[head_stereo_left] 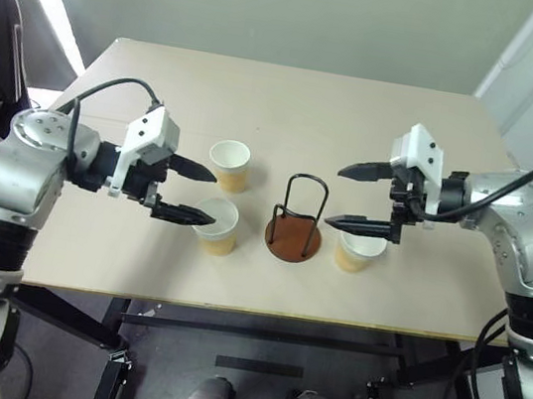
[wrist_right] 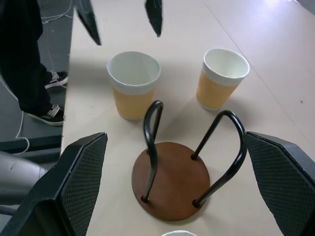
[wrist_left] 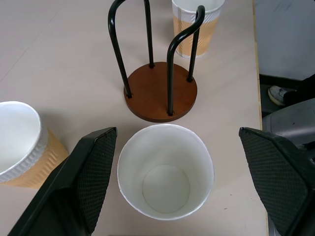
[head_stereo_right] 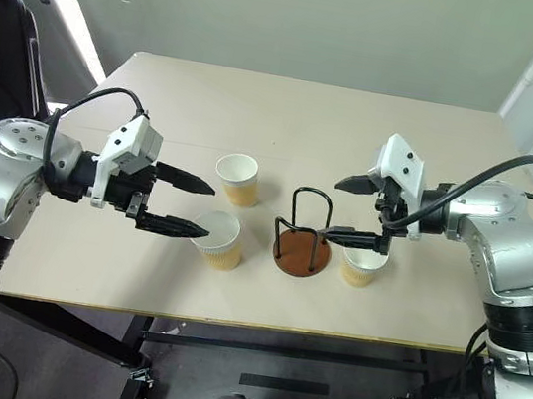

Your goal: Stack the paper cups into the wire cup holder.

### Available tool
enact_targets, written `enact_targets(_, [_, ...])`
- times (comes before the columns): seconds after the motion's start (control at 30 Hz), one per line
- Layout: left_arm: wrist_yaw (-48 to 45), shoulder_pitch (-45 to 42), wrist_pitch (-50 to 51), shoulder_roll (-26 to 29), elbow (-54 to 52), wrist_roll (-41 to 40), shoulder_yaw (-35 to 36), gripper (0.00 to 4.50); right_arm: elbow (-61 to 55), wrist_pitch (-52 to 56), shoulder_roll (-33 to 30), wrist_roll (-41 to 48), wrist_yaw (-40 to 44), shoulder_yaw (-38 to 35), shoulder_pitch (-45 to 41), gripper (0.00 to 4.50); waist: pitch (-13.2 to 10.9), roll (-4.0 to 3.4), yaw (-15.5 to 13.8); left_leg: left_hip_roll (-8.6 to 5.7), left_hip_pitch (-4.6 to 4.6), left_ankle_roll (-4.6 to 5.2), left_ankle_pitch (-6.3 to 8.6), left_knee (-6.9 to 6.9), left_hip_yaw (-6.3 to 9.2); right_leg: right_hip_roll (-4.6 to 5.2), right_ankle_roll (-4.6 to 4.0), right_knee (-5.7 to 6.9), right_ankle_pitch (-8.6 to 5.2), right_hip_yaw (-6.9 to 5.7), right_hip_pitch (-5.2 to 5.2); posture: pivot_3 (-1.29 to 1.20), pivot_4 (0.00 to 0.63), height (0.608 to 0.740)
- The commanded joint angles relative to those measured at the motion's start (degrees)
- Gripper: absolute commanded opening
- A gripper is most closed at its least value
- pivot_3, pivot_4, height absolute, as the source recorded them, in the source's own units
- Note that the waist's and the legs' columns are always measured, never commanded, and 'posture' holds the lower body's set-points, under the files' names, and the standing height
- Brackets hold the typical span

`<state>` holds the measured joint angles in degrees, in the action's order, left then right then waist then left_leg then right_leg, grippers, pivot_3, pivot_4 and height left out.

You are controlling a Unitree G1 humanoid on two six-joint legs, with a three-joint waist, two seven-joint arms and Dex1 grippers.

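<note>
Cup (head_stereo_left: 360, 252) below open right claw (head_stereo_left: 352, 196)

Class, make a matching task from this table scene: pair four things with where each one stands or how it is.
Things:
1. wire cup holder
2. left tool
3. right tool
4. far cup

Descriptions:
A. open, above the cup right of the holder
B. empty, at the table's middle
C. open, over the near left cup
D. upright, behind the near left cup

Pairs: 1-B, 2-C, 3-A, 4-D
</note>
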<state>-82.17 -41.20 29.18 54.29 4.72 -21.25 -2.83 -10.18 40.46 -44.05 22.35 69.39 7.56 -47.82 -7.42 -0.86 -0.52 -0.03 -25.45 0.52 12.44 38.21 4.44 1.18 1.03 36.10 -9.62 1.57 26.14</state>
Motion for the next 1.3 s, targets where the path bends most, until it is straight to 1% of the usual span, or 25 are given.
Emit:
enact_targets(0.03, [0.11,-1.58,-0.41,0.26,-0.27,-0.48,1.11,4.27,-3.4,-1.04,-4.28,0.76,1.96,-2.24,0.68,4.49,0.0,0.0,-0.07,0.0,0.0,0.0,0.0,0.0,0.0,0.0,0.0,0.0,0.0,0.0,0.0,0.0,0.15,0.74])
enact_targets(0.17, [1.44,-3.17,0.3,-1.25,1.22,-1.24,2.01,4.27,-5.21,-3.35,-9.79,-0.82,4.39,-1.2,3.72,4.49,0.0,0.01,-0.19,0.0,-0.01,0.02,0.01,0.01,0.0,0.0,0.0,-0.02,0.0,0.0,-0.03,0.0,0.15,0.74])
enact_targets(0.23, [2.8,-4.82,1.51,-2.84,2.09,-2.55,3.1,4.27,-5.72,-6.47,-12.59,-3.18,5.25,-0.07,6.02,4.49,0.01,0.01,-0.19,0.0,-0.01,0.04,0.01,0.01,0.0,0.01,0.01,-0.02,0.0,-0.01,-0.05,0.0,0.15,0.74])
enact_targets(0.37, [3.82,-6.26,2.73,-4.44,2.49,-4.05,3.77,4.27,-5.44,-12.14,-14.71,-7.89,5.66,2.69,8.82,4.49,0.01,0.02,-0.12,0.01,0.01,0.04,0.01,0.03,-0.01,0.01,0.06,-0.02,0.03,0.0,-0.08,0.0,0.15,0.74])
enact_targets(0.5, [3.84,-6.38,3.25,-4.63,2.29,-4.72,3.82,4.27,-5.7,-13.73,-13.65,-9.59,5.44,4.32,9.75,4.49,0.01,0.02,0.14,0.02,0.09,0.06,0.02,0.03,-0.02,0.0,0.52,-0.01,0.29,0.01,-0.11,0.0,0.15,0.74])
enact_targets(0.63, [4.88,-6.32,1.73,-4.26,3.79,-3.46,4.06,4.27,-4.68,-14.88,-12.55,-11.06,5.24,5.27,9.48,4.49,0.01,0.02,0.12,0.04,0.09,0.08,0.02,0.04,-0.02,-0.02,0.55,-0.03,0.31,0.0,-0.14,0.0,0.15,0.74])
enact_targets(0.73, [7.37,-7.41,-1.27,-5.0,6.19,-1.61,4.24,4.27,-4.01,-15.39,-12.19,-11.45,5.72,5.17,9.1,4.49,0.01,0.02,0.13,0.04,0.1,0.11,0.03,0.07,-0.02,-0.02,0.55,-0.07,0.31,0.0,-0.17,0.0,0.15,0.74])
enact_targets(0.8, [7.54,-7.53,-1.52,-5.15,6.26,-1.8,4.16,4.27,-3.98,-15.68,-12.48,-11.58,6.43,5.31,9.3,4.49,0.01,0.02,0.01,0.04,0.09,0.11,0.03,0.08,-0.02,-0.02,0.55,-0.07,0.31,0.0,-0.17,0.0,0.15,0.74])
enact_targets(1.0, [6.94,-6.97,-1.74,-5.01,6.02,-2.37,3.86,4.27,-2.88,-18.11,-12.44,-14.21,7.01,7.25,10.97,4.49,0.01,0.03,-0.07,0.03,0.08,0.16,0.05,0.09,-0.02,-0.02,0.55,-0.12,0.31,0.0,-0.21,0.0,0.15,0.74])
enact_targets(1.13, [4.17,-5.63,-2.19,-4.24,4.29,-3.02,3.27,4.27,-1.04,-20.04,-11.47,-16.93,6.94,9.52,11.21,4.49,0.02,0.03,-0.02,0.04,0.09,0.16,0.05,0.09,-0.02,-0.02,0.56,-0.11,0.31,0.0,-0.2,0.0,0.15,0.74])
enact_targets(1.3, [2.83,-4.74,-2.01,-3.98,2.95,-3.11,3.31,4.27,2.3,-23.19,-9.83,-20.58,6.79,11.95,10.79,4.49,0.02,0.04,-0.02,0.04,0.09,0.16,0.05,0.09,-0.01,-0.02,0.58,-0.1,0.32,-0.01,-0.2,0.0,0.15,0.74])
